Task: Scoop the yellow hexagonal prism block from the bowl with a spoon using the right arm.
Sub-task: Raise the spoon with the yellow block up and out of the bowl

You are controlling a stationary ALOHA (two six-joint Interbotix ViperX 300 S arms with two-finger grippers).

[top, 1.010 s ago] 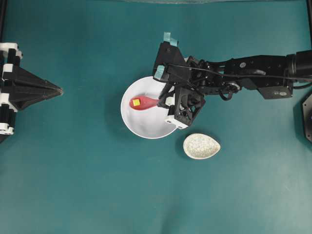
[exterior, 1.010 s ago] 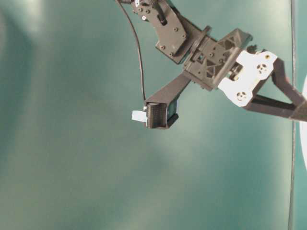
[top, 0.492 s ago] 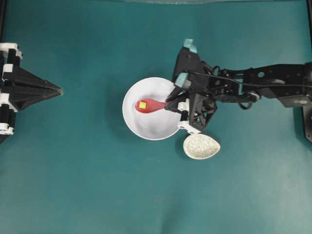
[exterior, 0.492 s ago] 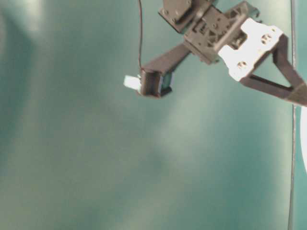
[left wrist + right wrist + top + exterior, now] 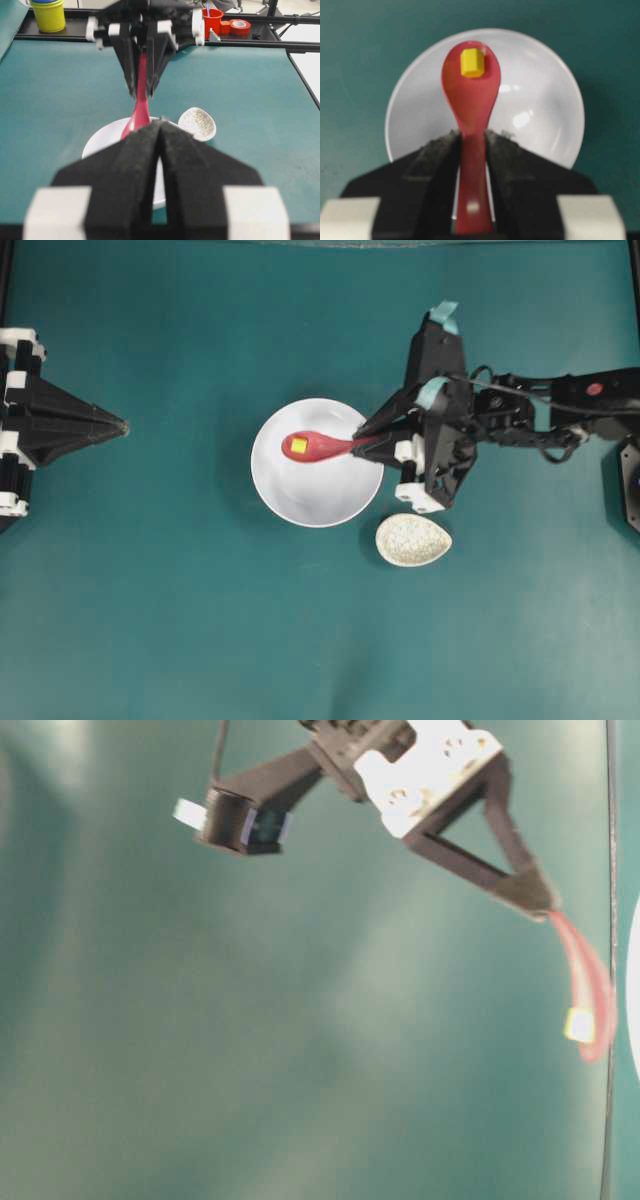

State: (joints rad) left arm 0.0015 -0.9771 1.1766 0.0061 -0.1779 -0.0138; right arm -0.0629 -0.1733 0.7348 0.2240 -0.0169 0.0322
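Note:
The yellow hexagonal prism block (image 5: 298, 445) lies in the scoop of the pinkish-red spoon (image 5: 320, 447), held above the white bowl (image 5: 330, 500). My right gripper (image 5: 366, 439) is shut on the spoon's handle. In the right wrist view the block (image 5: 472, 62) sits near the scoop's tip, the spoon (image 5: 472, 100) over the bowl (image 5: 540, 105), and the gripper (image 5: 472, 136) clamps the handle. The table-level view shows the spoon (image 5: 583, 982) with the block (image 5: 578, 1024) lifted in the air. My left gripper (image 5: 122, 426) is shut and empty at the far left, well apart from the bowl.
A small speckled egg-shaped spoon rest (image 5: 413, 540) lies just right of and below the bowl, also in the left wrist view (image 5: 197, 123). Beyond the table's far edge stand a yellow cup (image 5: 48, 14), a red cup (image 5: 213, 20) and a tape roll (image 5: 240, 26).
My right gripper has drawn back to the right and risen, lifting the spoon with the yellow block out of the bowl's bottom. The bowl shifted slightly. The left arm has not moved.

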